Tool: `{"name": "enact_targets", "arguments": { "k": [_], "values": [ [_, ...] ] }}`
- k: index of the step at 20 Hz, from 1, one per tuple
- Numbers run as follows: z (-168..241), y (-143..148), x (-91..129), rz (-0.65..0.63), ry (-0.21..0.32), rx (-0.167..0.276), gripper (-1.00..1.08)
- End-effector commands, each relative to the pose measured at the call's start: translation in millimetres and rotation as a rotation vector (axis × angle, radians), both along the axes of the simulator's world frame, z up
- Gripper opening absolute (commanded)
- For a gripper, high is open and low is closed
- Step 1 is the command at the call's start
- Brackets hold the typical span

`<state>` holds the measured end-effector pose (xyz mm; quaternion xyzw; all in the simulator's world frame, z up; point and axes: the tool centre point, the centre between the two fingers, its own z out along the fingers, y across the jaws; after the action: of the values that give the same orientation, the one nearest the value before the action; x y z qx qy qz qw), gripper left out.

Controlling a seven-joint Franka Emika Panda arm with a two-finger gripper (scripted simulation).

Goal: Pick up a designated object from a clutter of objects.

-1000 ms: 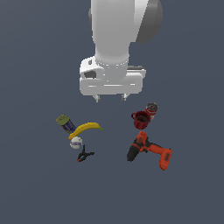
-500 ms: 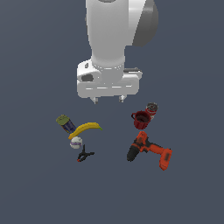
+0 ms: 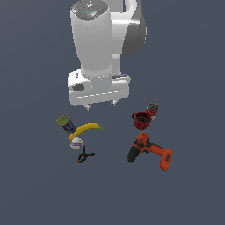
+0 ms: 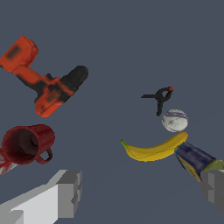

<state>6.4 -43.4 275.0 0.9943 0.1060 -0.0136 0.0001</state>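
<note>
The blue can [image 3: 66, 124] with an olive-green top lies tilted at the exterior view's left, touching the end of the yellow banana [image 3: 85, 130]. In the wrist view the blue can [image 4: 194, 159] sits beside the banana [image 4: 153, 150], partly behind one fingertip [image 4: 213, 189]. My gripper [image 3: 100, 105] hangs open and empty above the clutter, to the upper right of the can in the exterior view. In the wrist view the gripper [image 4: 142, 190] shows two fingers wide apart.
A white ball [image 3: 76, 143] and a black clamp [image 3: 85, 156] lie just below the banana. A red mug [image 3: 141, 120] and a red can [image 3: 152, 110] stand at the exterior view's right, with an orange-black drill [image 3: 150, 152] below them.
The arm has shifted toward the exterior view's left, closer to above the banana and blue can. The objects have not moved.
</note>
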Motion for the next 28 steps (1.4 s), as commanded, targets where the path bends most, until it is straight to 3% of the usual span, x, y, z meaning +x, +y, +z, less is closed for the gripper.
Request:
{"name": "enact_targets", "arguments": {
  "k": [1,28],
  "values": [
    [-8,-11,1,0.036,-0.001,0.005,1.00],
    [-101,-143,-18,0.447,-0.024,0.026,1.00]
  ]
}}
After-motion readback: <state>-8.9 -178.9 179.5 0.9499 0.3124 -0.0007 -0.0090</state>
